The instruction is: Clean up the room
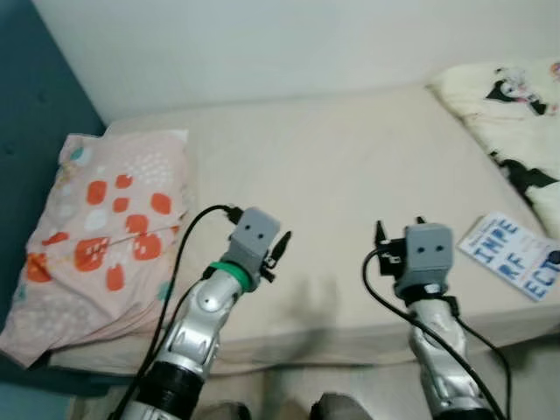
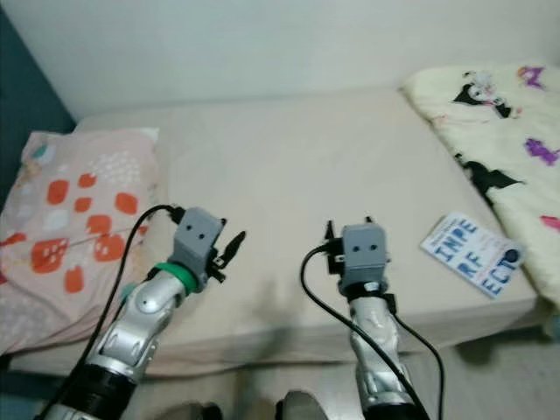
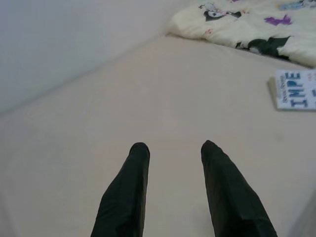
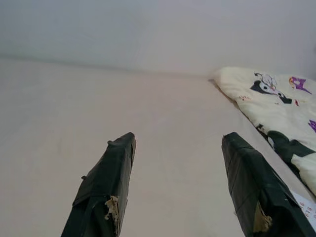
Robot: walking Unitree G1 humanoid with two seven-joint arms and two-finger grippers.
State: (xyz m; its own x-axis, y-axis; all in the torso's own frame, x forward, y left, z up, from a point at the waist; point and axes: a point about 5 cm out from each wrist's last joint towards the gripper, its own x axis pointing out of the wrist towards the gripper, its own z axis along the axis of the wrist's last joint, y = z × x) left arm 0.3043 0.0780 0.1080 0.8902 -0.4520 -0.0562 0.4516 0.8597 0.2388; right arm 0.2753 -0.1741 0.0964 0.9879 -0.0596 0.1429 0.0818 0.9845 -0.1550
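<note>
Book [image 1: 514, 256]: flat near bed's [image 1: 350, 175] right front edge, beside cartoon blanket [image 1: 516, 114]
Pillow [image 1: 105, 227]: bed's left end
Left gripper [image 3: 173, 150]: fingers parted, holding nothing, above bed's front edge
Right gripper [image 4: 177, 143]: fingers wide apart, holding nothing, left of book

Book [image 1: 514, 255] and blanket [image 1: 516, 114] edge-cropped.
</note>
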